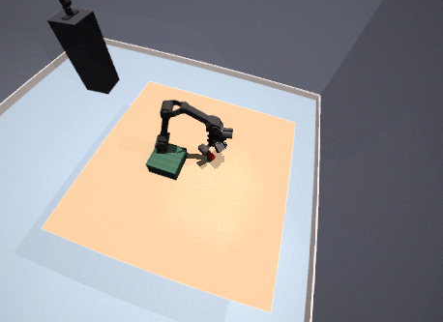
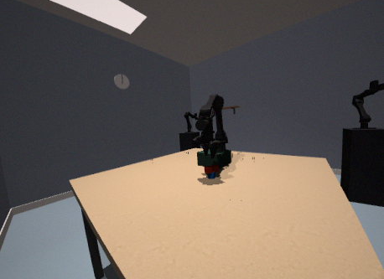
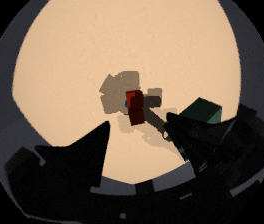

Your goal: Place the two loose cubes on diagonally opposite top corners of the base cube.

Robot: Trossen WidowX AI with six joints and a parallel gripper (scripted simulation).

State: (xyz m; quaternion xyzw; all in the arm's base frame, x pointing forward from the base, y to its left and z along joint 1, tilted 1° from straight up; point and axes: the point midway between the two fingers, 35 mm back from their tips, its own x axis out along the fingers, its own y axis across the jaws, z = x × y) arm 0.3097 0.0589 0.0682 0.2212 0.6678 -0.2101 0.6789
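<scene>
Two red cubes sit side by side on top of the blue base cube (image 1: 208, 160) (image 2: 211, 175) (image 3: 126, 104). In the wrist view one red cube (image 3: 134, 98) is above and the other red cube (image 3: 137, 118) is just below it. They look level, and the base is mostly hidden under them. A gap between them is too small to make out. My gripper (image 1: 212, 150) (image 3: 139, 119) is open and empty. Its fingers stand wide apart on either side of the red cubes, and in the exterior view they look above them.
A green block (image 1: 165, 161) (image 2: 206, 158) (image 3: 201, 110) stands by the arm's base, a short way from the cubes. Shadows of the arm and cubes fall on the tan table top (image 1: 227, 221) (image 2: 251, 225). Black pedestals with other arms stand off the table.
</scene>
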